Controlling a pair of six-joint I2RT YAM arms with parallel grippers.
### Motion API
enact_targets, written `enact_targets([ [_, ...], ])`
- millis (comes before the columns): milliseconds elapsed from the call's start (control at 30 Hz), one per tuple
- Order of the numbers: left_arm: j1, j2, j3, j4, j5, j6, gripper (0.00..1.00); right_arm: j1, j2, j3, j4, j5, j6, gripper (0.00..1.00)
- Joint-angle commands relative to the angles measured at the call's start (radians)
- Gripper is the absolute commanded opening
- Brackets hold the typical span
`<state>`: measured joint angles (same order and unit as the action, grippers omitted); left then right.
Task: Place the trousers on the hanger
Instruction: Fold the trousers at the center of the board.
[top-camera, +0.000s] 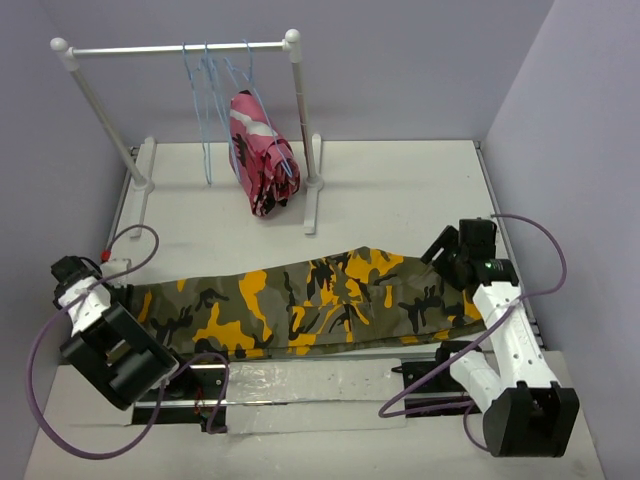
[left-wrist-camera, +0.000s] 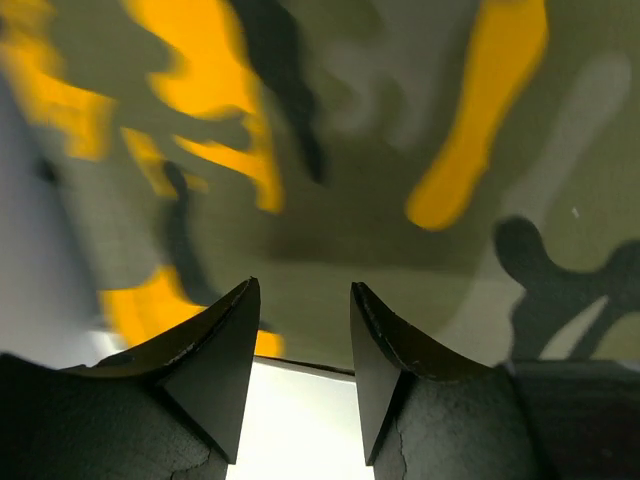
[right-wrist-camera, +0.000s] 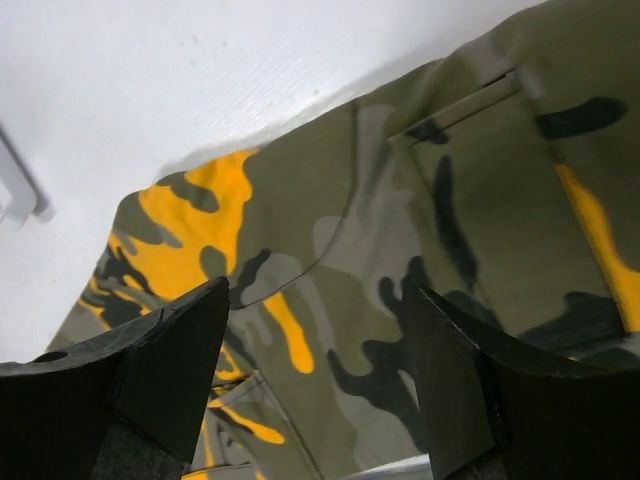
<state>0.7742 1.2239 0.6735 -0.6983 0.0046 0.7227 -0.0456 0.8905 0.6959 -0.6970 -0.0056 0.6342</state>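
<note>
Behind trousers (top-camera: 320, 300): rail stand (top-camera: 130, 48) w/ hangers (top-camera: 207, 110), pink camo garment (top-camera: 262, 155)

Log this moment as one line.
trousers: spread on table | left claw: open, at trousers' end | right claw: open, above trousers | hanger: on rail

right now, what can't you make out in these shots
- Top view: both ends of the trousers, covered by the left arm and right arm.
- Top view: number of hangers, thin wires overlapping.
- Left wrist view: trousers blurred, too close to place.
</note>
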Motion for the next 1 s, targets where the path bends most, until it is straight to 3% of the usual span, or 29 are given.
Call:
enact_targets([
  [0,-0.01,0.026,0.011,0.107,-0.014,-0.035,0.5,0.015,0.082,-0.078,0.128,-0.122,0.104,0.77],
  [133,-0.026,0.106,0.011,0.184,-0.013,-0.089,0.48,0.001,0.282,-0.129,0.246,-0.191,0.111,0.76],
  [233,-0.068,0.16,-0.028,0.31,-0.048,-0.121,0.49,-0.032,0.51,-0.086,0.287,-0.149,0.079,0.76],
  [333,-0.095,0.2,-0.01,0.355,-0.053,-0.143,0.49,-0.076,0.607,-0.019,0.32,-0.144,0.097,0.76],
  [600,-0.291,0.42,0.208,0.35,-0.106,-0.275,0.49,-0.08,0.916,0.456,0.217,0.033,0.048,0.75],
  [833,-0.384,0.482,0.331,0.286,-0.132,-0.296,0.5,-0.08,1.041,0.79,0.12,0.108,-0.036,0.75],
  [967,-0.383,0.456,0.305,0.257,-0.148,-0.295,0.5,-0.079,0.971,0.815,0.084,0.123,-0.078,0.75],
])
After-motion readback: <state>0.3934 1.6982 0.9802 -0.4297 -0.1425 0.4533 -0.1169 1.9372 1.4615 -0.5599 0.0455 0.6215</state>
